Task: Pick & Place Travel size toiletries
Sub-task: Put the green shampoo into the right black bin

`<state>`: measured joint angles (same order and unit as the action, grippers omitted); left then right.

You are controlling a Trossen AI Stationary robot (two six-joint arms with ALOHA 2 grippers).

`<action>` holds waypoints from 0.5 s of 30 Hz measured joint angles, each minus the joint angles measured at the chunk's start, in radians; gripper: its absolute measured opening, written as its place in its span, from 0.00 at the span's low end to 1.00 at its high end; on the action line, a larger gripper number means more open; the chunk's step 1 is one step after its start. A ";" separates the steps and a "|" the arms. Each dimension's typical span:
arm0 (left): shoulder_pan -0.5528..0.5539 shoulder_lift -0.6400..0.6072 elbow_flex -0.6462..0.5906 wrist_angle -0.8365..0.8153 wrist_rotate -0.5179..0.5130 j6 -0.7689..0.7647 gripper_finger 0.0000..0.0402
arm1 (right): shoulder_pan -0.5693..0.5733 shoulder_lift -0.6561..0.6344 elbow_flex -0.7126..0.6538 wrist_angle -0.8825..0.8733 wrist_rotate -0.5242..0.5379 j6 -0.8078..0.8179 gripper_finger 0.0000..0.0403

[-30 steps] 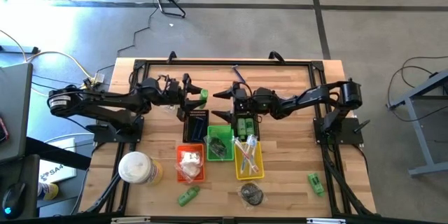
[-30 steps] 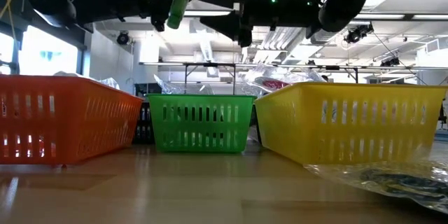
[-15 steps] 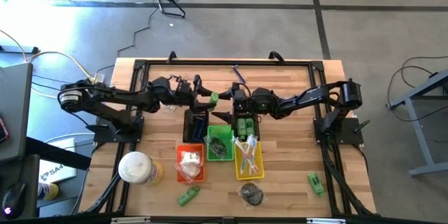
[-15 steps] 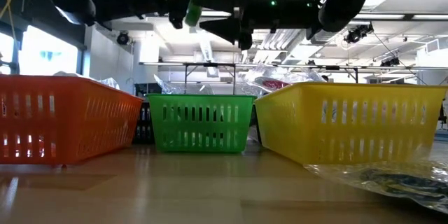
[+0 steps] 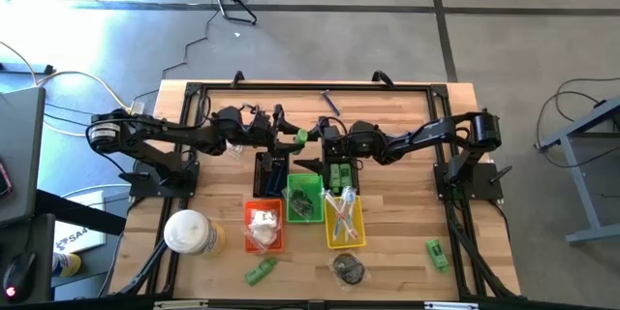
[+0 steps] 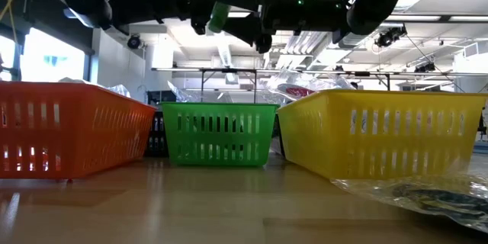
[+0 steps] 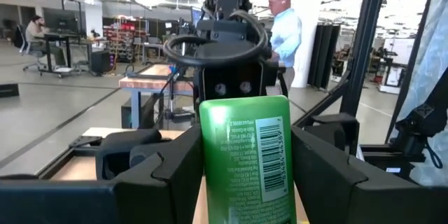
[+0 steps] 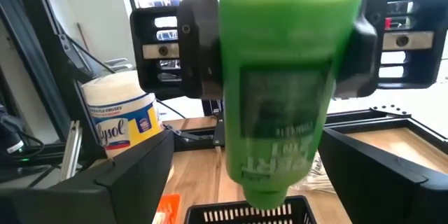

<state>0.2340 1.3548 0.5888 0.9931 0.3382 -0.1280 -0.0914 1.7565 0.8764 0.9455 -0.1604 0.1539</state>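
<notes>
Green tube [image 5: 301, 137] pinched in left gripper [image 5: 294, 139], aloft near table's far edge | long axis nearly upright, in front of spread fingers of empty right gripper [image 5: 312, 146] | right gripper nearer, facing tube | green basket [image 5: 304, 197] below, toward near edge

Both arms reach inward over the middle of the worktop, tips nearly meeting. The left pincer [image 5: 294, 138] clamps a green tube [image 5: 301, 137] between its fingers. The right pincer [image 5: 312, 147] faces it, fingers spread wide.
</notes>
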 joint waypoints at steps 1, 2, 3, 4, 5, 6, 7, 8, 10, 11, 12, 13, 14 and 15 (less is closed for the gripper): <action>0.000 0.000 0.000 0.002 0.000 0.000 0.46 | 0.000 0.000 0.000 0.000 0.000 0.000 0.86; 0.000 0.000 0.000 0.001 0.000 0.000 0.46 | 0.000 0.000 0.000 0.000 0.000 0.000 0.86; 0.000 0.000 0.000 -0.001 0.000 0.000 0.46 | 0.000 0.000 0.000 0.000 0.000 0.000 0.86; 0.000 0.000 0.000 -0.002 0.000 0.000 0.46 | 0.000 0.000 0.000 0.000 0.000 0.000 0.86; 0.000 0.000 0.000 -0.001 0.000 0.000 0.46 | 0.000 0.000 0.000 0.000 0.000 0.000 0.86; 0.000 0.000 0.000 -0.001 0.000 0.000 0.46 | 0.000 0.000 0.000 0.000 0.000 0.000 0.85; 0.000 0.000 0.000 -0.001 0.000 0.000 0.46 | 0.000 0.000 0.000 0.000 0.000 0.000 0.84; 0.000 0.000 0.000 -0.001 0.000 0.000 0.46 | 0.000 0.000 0.000 0.000 0.000 0.000 0.82; 0.000 0.000 0.000 -0.001 0.000 0.000 0.46 | 0.000 0.000 0.000 0.000 0.000 0.000 0.78; 0.000 0.000 0.000 -0.001 0.000 0.000 0.46 | 0.000 0.000 0.000 0.000 0.000 0.000 0.75; 0.000 0.000 0.000 -0.001 0.001 0.000 0.46 | 0.000 0.000 0.000 0.000 0.001 0.000 0.73; 0.000 0.000 0.000 -0.001 0.001 0.000 0.46 | 0.000 0.000 0.000 0.000 0.001 0.000 0.70; 0.000 0.000 0.000 -0.001 0.001 0.000 0.46 | 0.000 0.000 0.000 0.000 0.001 -0.001 0.67; 0.000 0.000 0.000 -0.001 0.001 0.000 0.46 | 0.000 0.000 0.000 0.000 0.001 -0.001 0.65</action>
<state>0.2340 1.3544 0.5888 0.9920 0.3389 -0.1284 -0.0914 1.7565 0.8764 0.9451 -0.1593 0.1534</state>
